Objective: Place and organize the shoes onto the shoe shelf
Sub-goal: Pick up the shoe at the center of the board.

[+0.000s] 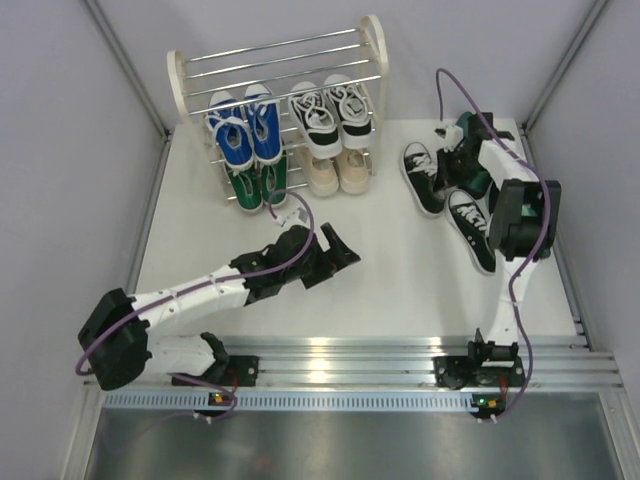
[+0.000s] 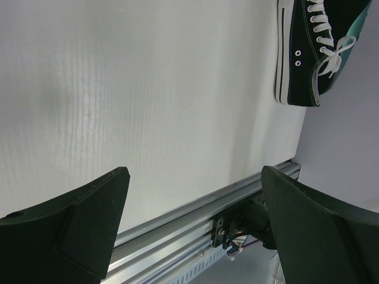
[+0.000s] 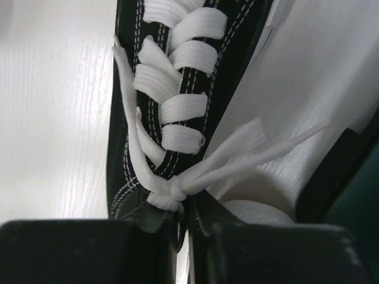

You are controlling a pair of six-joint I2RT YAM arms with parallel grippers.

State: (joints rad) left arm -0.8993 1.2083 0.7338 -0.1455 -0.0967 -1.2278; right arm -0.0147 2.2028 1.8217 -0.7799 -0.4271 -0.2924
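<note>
Top external view shows the shelf [image 1: 375, 45] at the far edge of the counter [image 1: 400, 290]. On one tier sit a blue pair [image 1: 245, 130] at the left and a black-and-white pair [image 1: 330, 115] at the right. On the tier below them are a green pair [image 1: 255, 185] and a beige pair [image 1: 338, 172].

To the right of the shelf, on the counter, lie a black sneaker [image 1: 420, 185], a second black sneaker [image 1: 472, 232] nearer to me, and dark green dress shoes [image 1: 476, 183] between and behind them.

My right hand [image 1: 447, 160] is down at the black sneaker. In the right wrist view this hand [image 3: 183, 234] has its fingers almost together just under the lace knot [image 3: 169, 195], and the top edge of the black sneaker [image 3: 177, 89] is pinched between them. The laces run away from the fingers.

My left hand [image 1: 340, 250] hangs over the middle of the counter, in front of the shelf, well apart from every shoe. In the left wrist view it [image 2: 192, 201] is spread wide with nothing between the fingers. Below it are only bare counter and the rail [image 2: 177, 228], and the second black sneaker [image 2: 302, 59] lies at the upper right.
</note>
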